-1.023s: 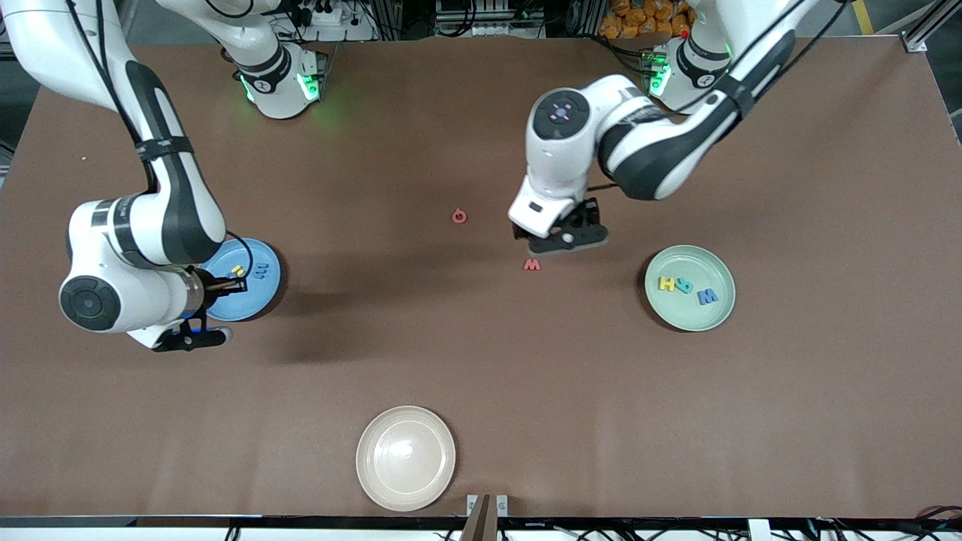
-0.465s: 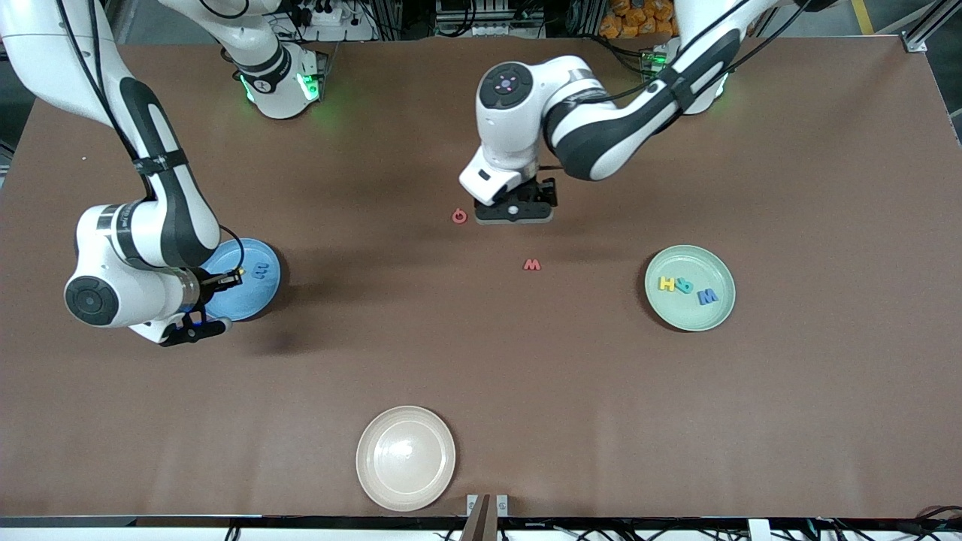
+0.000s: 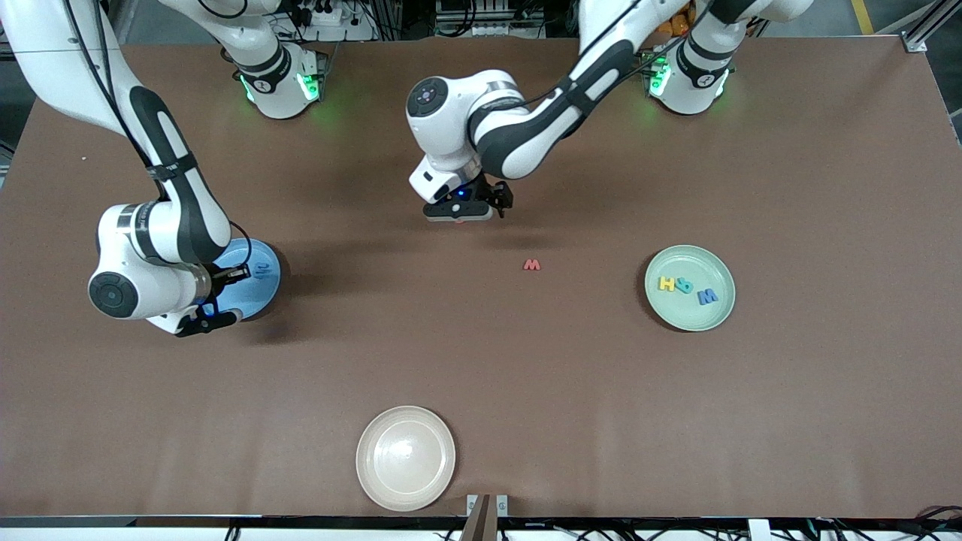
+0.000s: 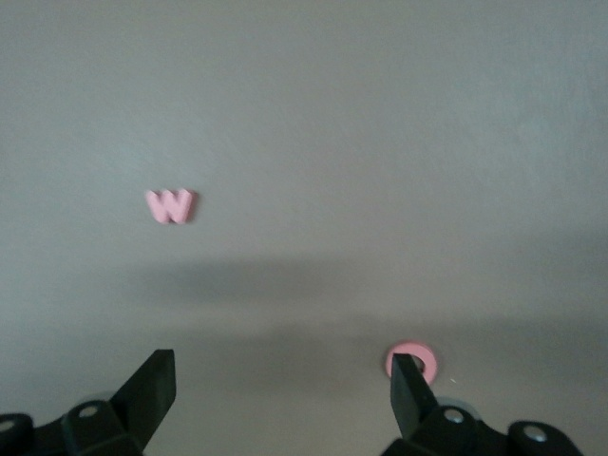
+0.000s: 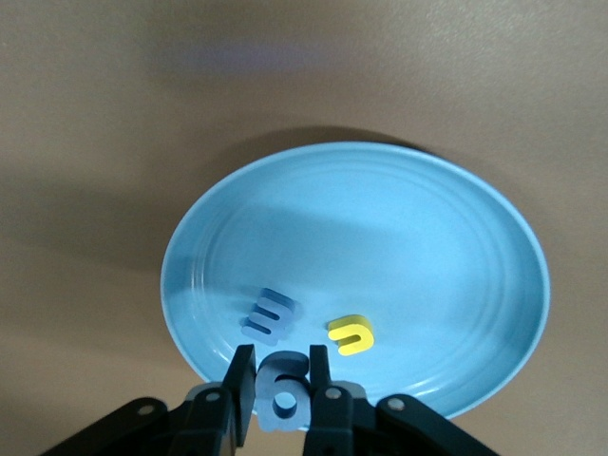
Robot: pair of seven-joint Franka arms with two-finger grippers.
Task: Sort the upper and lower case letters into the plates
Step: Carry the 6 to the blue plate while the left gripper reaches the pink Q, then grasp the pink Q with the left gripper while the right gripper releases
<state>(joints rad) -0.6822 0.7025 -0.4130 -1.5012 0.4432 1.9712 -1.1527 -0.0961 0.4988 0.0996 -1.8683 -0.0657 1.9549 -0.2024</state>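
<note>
The right claw [image 5: 282, 399] hangs over the rim of the bright blue plate [image 3: 259, 289] at the right arm's end of the bench [image 3: 526, 391], pinching a small blue letter [image 5: 283, 389] that stands on edge between its fingers, its round loop toward the claw. On the plate below lie a blue m [image 5: 269, 314] and a yellow letter [image 5: 351, 334], side by side and just apart, the yellow one's open end turned toward the blue. The left claw [image 4: 280, 394] hangs well above the middle of the bench with its fingers spread wide and nothing between them; a red ring-shaped letter [image 4: 412, 361] lies flat on the bench below one fingertip. The red M [image 3: 532, 264] lies flat nearer the front camera, well clear of the claw. The mint green plate [image 3: 690, 315] at the left arm's end carries a yellow H [image 3: 666, 283], a teal letter [image 3: 683, 285] and a blue M [image 3: 707, 297] in a loose row along the bench's length. A cream plate [image 3: 406, 458] sits at the bench's near edge.
</note>
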